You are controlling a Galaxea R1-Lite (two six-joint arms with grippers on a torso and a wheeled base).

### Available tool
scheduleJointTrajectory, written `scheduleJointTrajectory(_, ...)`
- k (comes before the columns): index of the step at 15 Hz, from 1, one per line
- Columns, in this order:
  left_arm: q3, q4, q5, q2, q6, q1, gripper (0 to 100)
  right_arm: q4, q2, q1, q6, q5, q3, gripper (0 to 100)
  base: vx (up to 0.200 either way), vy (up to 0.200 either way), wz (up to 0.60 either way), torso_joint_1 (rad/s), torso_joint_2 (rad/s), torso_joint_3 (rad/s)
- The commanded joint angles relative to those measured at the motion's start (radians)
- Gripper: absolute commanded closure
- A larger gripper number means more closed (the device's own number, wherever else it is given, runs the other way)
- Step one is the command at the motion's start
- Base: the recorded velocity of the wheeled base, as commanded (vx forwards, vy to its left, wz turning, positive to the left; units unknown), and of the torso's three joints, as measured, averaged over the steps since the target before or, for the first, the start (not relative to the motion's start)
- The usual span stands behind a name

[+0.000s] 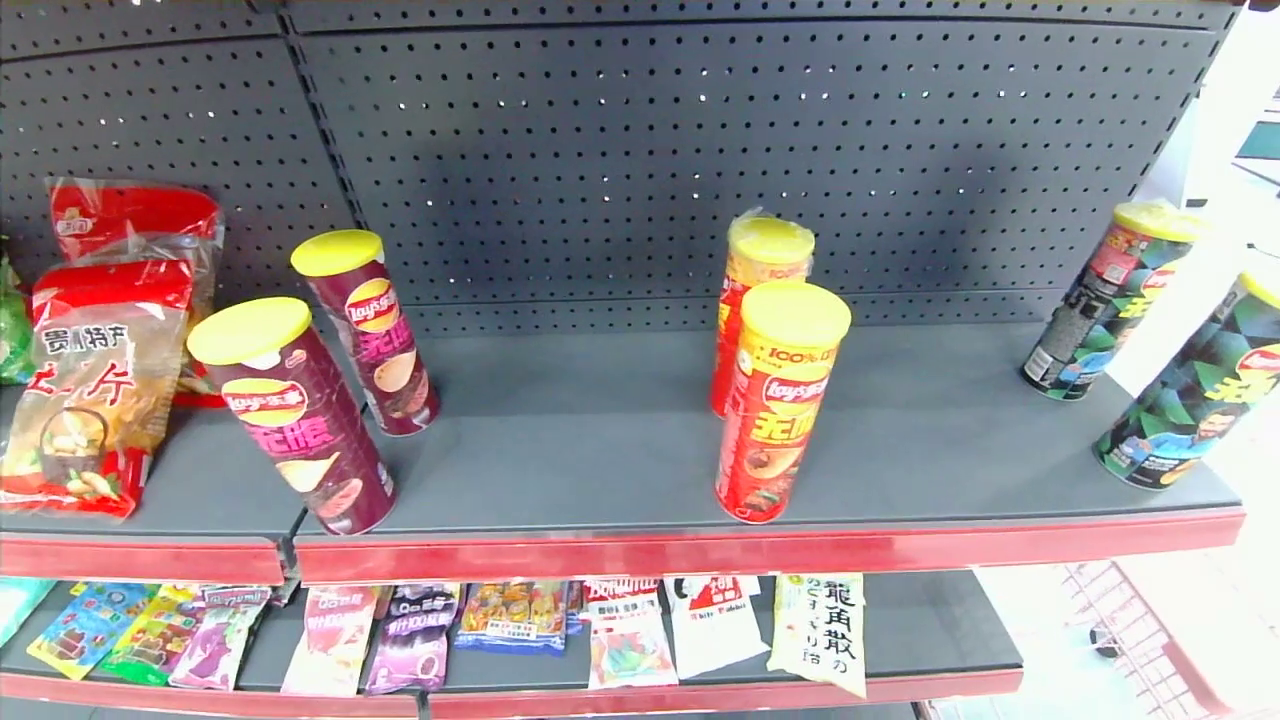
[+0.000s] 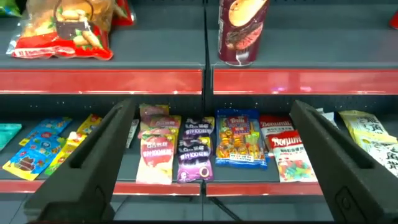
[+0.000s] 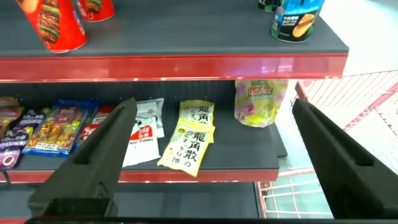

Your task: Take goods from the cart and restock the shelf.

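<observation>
- Your left gripper (image 2: pixel 212 106) has its fingers spread wide and holds nothing. It points at the lower shelf (image 2: pixel 249 188), where candy packets (image 2: pixel 186 152) lie in a row.
- Your right gripper (image 3: pixel 214 102) is also wide open with nothing in it. It faces the right end of that same lower shelf, near the yellow packets (image 3: pixel 193 140) and a pale green bag (image 3: pixel 261 99).
- The cart (image 3: pixel 367 93), made of red wire, shows just past the right end of the shelves.
- On the top shelf (image 1: pixel 600 420) six chip cans with yellow lids stand on their bases, in three pairs.
- Two purple cans (image 1: pixel 290 410) stand at the left, two red cans (image 1: pixel 780 400) in the middle, one behind the other, and two dark green cans (image 1: pixel 1190 400) at the right end.
- The pairs stand well apart, with bare shelf between them.
- Red snack bags (image 1: pixel 90 400) stand on the neighbouring shelf section, just left of the purple cans.
</observation>
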Motion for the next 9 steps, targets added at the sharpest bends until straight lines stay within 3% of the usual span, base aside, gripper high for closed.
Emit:
scheduleJointTrajectory(1, 0.000, 0.000, 0.000, 0.001, 0.001, 0.000, 0, -0.001, 0.000, 0.001, -0.001, 0.000, 0.000, 0, 0.000, 0.000, 0.00, 0.000, 0.00, 0.000)
scheduleJointTrajectory(9, 0.000, 0.000, 0.000, 0.001, 0.001, 0.000, 0, -0.001, 0.000, 0.001, 0.000, 0.000, 0.000, 0, 0.000, 0.000, 0.00, 0.000, 0.00, 0.000)
